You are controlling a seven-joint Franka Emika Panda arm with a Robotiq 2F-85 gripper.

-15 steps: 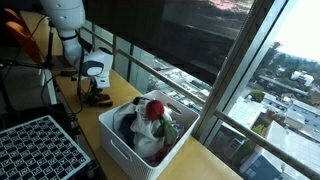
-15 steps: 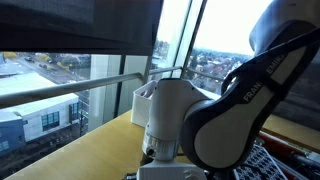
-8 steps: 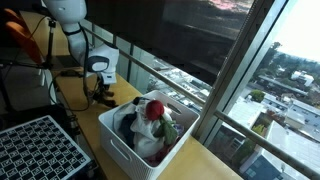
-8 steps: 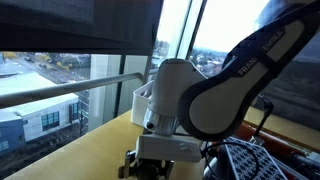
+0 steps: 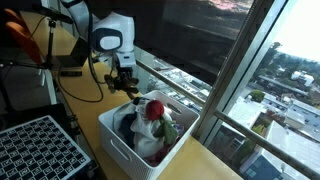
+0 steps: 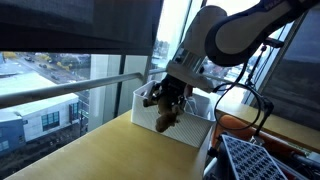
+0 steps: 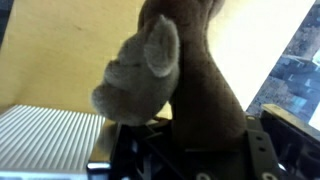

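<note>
The long wooden bench (image 6: 90, 150) ran beside a wall of tall windows (image 5: 250, 60) that looked out over rooftops. The white robot arm (image 5: 110, 35) curved in over the bench, with its wrist turned downward. In an exterior view the arm filled the upper right of the picture.

A white bin (image 5: 118, 140) stood on the bench, heaped with soft things. A red item (image 5: 155, 108) lay on top of the heap. A black grid tray (image 5: 35, 150) sat near the bin, at the edge of both exterior views.

A brown plush toy (image 6: 166, 120) hung in the air, clear of the bench surface and just beside the near wall of the bin. The toy was not over the rim but only next to it. In the wrist view the toy (image 7: 190, 90) took up most of the picture. Its greyish antler stuck out to one side, and the yellow bench top showed behind it.

The gripper (image 6: 163, 100) was clamped together on the upper part of the plush toy, and the rest of the toy dangled below the dark fingers.
</note>
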